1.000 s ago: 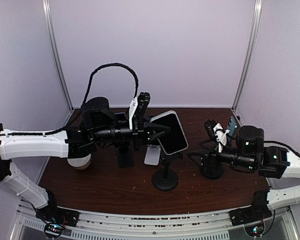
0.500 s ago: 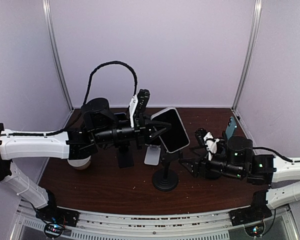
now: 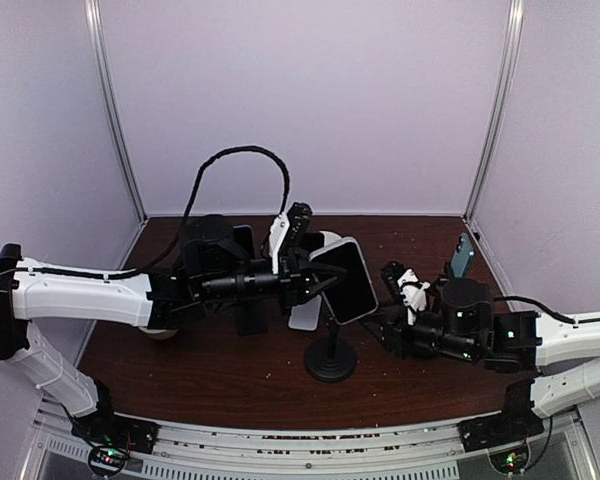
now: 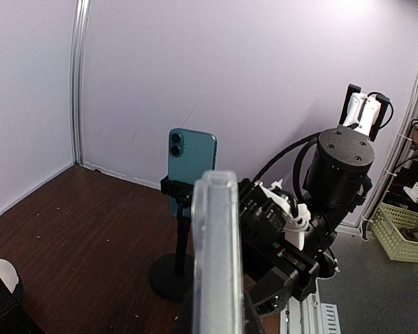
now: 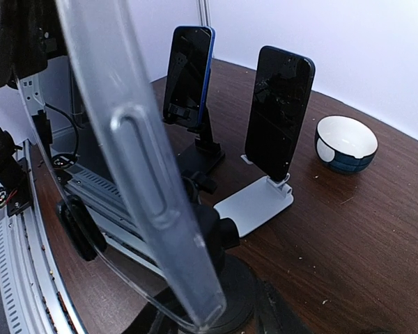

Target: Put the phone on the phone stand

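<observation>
My left gripper (image 3: 315, 277) is shut on the phone (image 3: 346, 281), a dark phone in a clear case, and holds it tilted just above the head of the black phone stand (image 3: 330, 359) with its round base. In the left wrist view the phone's clear edge (image 4: 213, 250) fills the centre. My right gripper (image 3: 378, 327) is low beside the stand's stem. In the right wrist view the phone's case edge (image 5: 143, 174) is close up, and my dark fingers (image 5: 282, 316) stand apart on either side of the stand's base (image 5: 247, 289).
A teal phone on a black stand (image 3: 464, 254) is at the right, and also shows in the left wrist view (image 4: 191, 161). Behind are a blue phone on a black stand (image 5: 191, 67), a black phone on a white stand (image 5: 279, 111) and a white bowl (image 5: 345, 142).
My right arm has swung left from the teal phone's stand to the central stand. My left arm has moved the phone a little right and down, over the stand.
</observation>
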`<state>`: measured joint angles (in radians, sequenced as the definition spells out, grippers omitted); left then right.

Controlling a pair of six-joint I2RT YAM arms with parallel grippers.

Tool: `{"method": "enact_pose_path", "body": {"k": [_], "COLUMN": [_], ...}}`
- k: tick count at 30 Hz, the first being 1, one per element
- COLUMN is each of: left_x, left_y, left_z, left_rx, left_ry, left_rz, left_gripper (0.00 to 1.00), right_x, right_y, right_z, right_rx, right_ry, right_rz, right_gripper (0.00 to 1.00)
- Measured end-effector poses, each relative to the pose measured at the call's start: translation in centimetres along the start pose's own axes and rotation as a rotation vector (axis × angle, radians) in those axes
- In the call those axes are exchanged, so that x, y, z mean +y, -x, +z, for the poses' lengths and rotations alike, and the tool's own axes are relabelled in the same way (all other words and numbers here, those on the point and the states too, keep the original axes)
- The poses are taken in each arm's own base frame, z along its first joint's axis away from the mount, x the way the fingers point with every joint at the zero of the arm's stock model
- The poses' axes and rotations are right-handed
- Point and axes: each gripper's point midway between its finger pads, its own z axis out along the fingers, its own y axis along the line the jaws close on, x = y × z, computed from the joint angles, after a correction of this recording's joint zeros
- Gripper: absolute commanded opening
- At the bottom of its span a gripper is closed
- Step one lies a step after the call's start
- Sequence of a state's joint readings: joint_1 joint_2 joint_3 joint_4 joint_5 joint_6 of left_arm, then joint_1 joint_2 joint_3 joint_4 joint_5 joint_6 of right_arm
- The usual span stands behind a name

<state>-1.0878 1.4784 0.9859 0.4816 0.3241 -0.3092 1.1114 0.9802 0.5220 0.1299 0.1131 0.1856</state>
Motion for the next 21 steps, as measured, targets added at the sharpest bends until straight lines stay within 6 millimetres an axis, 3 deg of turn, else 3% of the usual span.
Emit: {"method": "enact_pose_path", "body": {"k": [11,16,21], "left_x": [0.3,0.0,0.0], "left_y": [-0.4,-0.7,-1.5], "left_z": [0.0,0.5,-0.4], "left_rx": [0.005,0.137,0.280], "left_ry": [0.079,0.189,0.282], "left_rz": [-0.011,-0.056,-0.123], "left_gripper": [0.00,0.00,0.00], "right_x": [0.4,-0.5,-1.8], "right_y": [-0.1,-0.4,-0.2], "right_z": [0.2,0.1,0.0], "right_rx": [-0.009,-0.007,-0.024], "right_ry": [-0.017,-0.086,-0.161], "right_rz": [0.018,0.042,0.077], "right_gripper": [0.04,0.00,0.00]}}
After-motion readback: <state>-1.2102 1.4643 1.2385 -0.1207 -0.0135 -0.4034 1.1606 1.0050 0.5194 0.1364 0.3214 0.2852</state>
